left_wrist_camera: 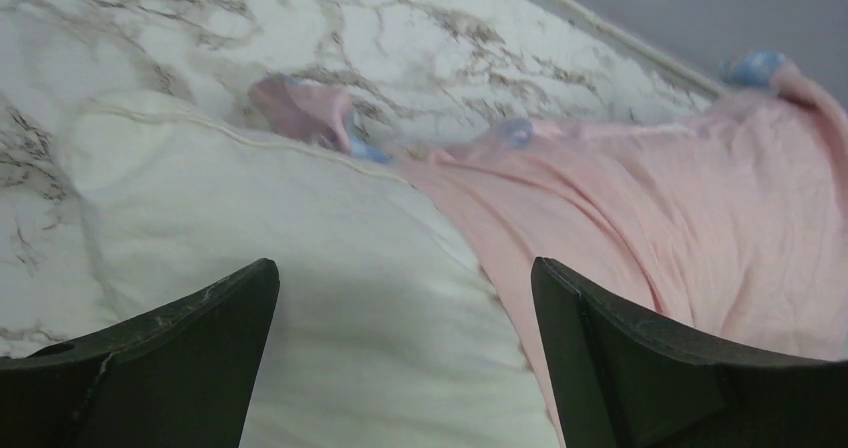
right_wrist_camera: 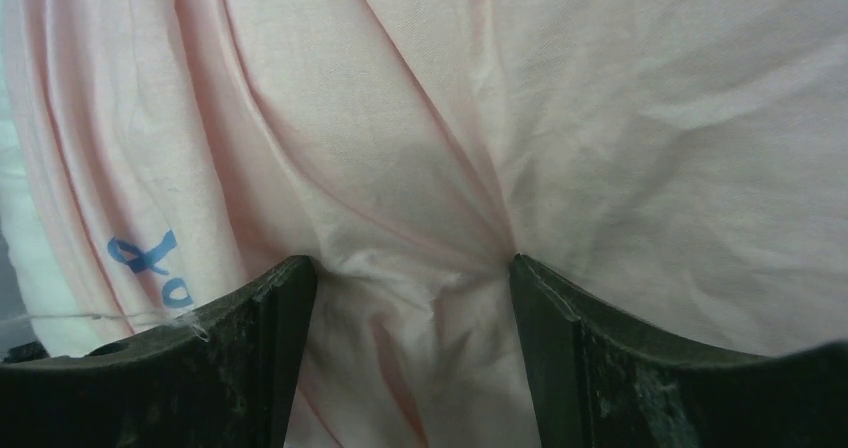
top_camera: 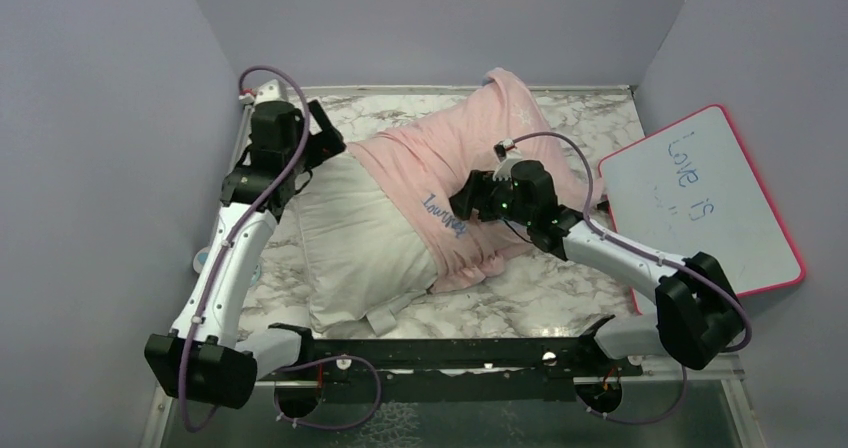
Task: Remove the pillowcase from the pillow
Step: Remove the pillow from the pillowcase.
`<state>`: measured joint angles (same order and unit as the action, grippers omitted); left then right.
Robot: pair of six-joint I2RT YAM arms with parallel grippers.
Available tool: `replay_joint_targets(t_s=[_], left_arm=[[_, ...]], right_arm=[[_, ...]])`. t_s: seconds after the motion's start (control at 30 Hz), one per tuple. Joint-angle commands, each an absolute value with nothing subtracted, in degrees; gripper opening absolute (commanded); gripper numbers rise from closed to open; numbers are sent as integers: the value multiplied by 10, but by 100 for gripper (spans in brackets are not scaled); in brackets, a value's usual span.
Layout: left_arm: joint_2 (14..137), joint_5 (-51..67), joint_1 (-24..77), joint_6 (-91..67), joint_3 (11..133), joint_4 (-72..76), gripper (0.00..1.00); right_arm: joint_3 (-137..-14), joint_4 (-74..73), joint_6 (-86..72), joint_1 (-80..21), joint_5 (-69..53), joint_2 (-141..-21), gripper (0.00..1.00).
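Note:
The white pillow (top_camera: 360,238) lies across the marble table, its left half bare. The pale pink pillowcase (top_camera: 470,148), with blue cursive lettering, covers its right half and is rucked up toward the back wall. My left gripper (top_camera: 335,143) hovers open over the pillow's far left corner, beside the pillowcase's edge. In the left wrist view the gripper (left_wrist_camera: 405,268) has mostly pillow (left_wrist_camera: 300,228) between its fingers, and the pink pillowcase (left_wrist_camera: 650,198) lies to the right. My right gripper (top_camera: 462,200) presses down on the pillowcase (right_wrist_camera: 450,118). That gripper (right_wrist_camera: 412,263) stands open with a bunched fold between its fingers.
A pink-framed whiteboard (top_camera: 700,203) leans at the right edge of the table. Grey walls close in the left, back and right sides. Bare marble table (top_camera: 560,298) shows in front of the pillowcase and behind the pillow (left_wrist_camera: 420,38).

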<state>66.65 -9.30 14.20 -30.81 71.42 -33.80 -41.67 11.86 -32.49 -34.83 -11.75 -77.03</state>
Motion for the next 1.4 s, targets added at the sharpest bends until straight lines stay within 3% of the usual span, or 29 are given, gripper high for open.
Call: replay_joint_targets(t_s=[0.0, 0.1, 0.23, 0.27, 0.3, 0.4, 0.47, 0.57, 0.83, 1.0, 1.23, 1.37], left_arm=[[663, 67, 11, -327, 658, -240, 99], [672, 104, -51, -345, 602, -181, 99], [723, 237, -74, -381, 537, -107, 98], [737, 271, -75, -386, 526, -88, 92], [746, 305, -75, -393, 511, -65, 80], [746, 363, -75, -413, 477, -5, 28], [734, 380, -75, -405, 472, 18, 13], [713, 376, -76, -341, 492, -26, 1], [655, 418, -73, -303, 501, -32, 0], [620, 463, -69, -279, 507, -33, 0], [593, 529, -51, -300, 497, -3, 0], [598, 556, -51, -301, 509, -4, 0]], right_arm=[[-421, -125, -355, -360, -195, -813, 77], [-453, -134, -356, -360, -213, -816, 77], [-537, -185, -322, -360, -207, -808, 77], [-556, -192, -311, -359, -204, -804, 77], [-578, -197, -303, -359, -198, -800, 77], [-647, -213, -275, -360, -181, -796, 78], [-702, -230, -242, -360, -166, -807, 79], [-792, -263, -190, -360, -170, -846, 81], [-1021, -313, -183, -359, -108, -986, 88], [-1047, -250, -154, -358, -73, -1021, 100], [-1353, -471, -102, -352, -76, -1207, 100], [-1306, -440, -127, -351, -171, -1208, 100]])
